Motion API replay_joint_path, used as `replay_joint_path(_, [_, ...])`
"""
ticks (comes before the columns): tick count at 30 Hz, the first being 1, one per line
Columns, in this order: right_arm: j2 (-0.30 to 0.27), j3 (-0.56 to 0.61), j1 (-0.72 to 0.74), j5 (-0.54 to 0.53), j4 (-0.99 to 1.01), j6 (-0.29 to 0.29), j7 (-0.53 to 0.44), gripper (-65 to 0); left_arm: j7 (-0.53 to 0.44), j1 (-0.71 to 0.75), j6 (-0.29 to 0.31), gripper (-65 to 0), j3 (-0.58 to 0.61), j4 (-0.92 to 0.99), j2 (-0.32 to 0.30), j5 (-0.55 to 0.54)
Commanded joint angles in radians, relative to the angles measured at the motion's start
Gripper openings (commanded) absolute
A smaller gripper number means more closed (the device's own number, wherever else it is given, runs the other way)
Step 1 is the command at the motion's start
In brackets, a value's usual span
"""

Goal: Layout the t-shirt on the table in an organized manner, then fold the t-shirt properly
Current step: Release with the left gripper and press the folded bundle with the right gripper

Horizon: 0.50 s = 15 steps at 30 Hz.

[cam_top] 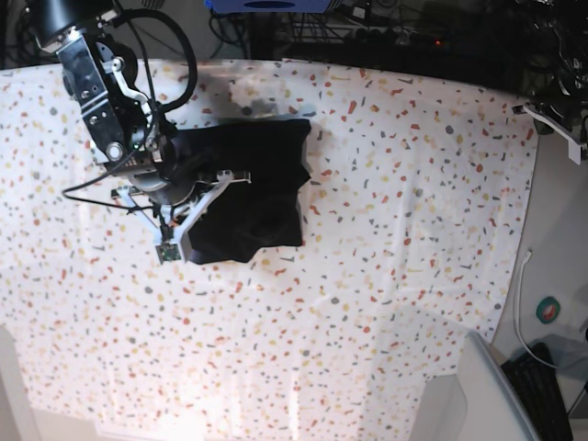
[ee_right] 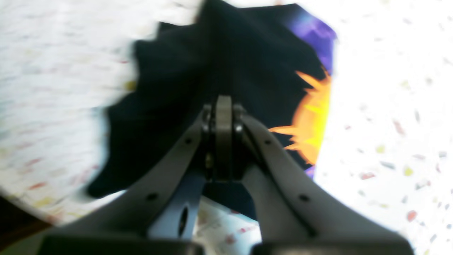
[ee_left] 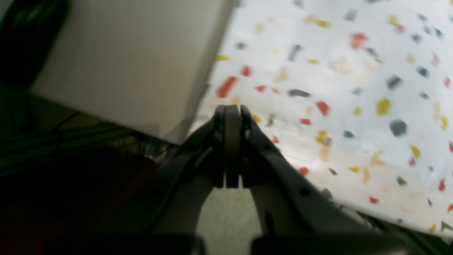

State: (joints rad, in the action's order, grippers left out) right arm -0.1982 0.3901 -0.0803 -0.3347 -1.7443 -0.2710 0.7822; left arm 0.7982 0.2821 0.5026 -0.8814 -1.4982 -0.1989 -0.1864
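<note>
Both jaws are pressed together: the right gripper (ee_right: 223, 106) pinches the bunched black t-shirt (cam_top: 253, 188), sun print at its edge, on the far-left table (cam_top: 395, 239); the left gripper (ee_left: 231, 115), empty, is near the table's edge.

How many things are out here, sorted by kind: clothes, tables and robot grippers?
T-shirt: 1
Table: 1
Grippers: 2, left gripper and right gripper
Total: 4
</note>
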Motion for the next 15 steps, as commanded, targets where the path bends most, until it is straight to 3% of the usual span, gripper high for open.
replay_joint_path(1, [0.009, 0.0, 0.034, -0.002, 0.017, 0.003, -0.039, -65.0, -0.016, 0.001, 0.006, -65.0, -0.006, -0.017, -0.015, -0.005])
replay_joint_path(8, [0.075, 0.139, 0.136, -0.002, 0.171, 0.005, -0.117, -65.0, -0.016, -0.002, 0.006, -65.0, -0.005, -0.017, -0.001, -0.005])
replay_joint_path(15, [0.15, 0.301, 0.23, -0.002, 0.208, 0.005, -0.132, -65.0, -0.016, -0.011, 0.006, -65.0, -0.005, -0.008, -0.001, -0.005])
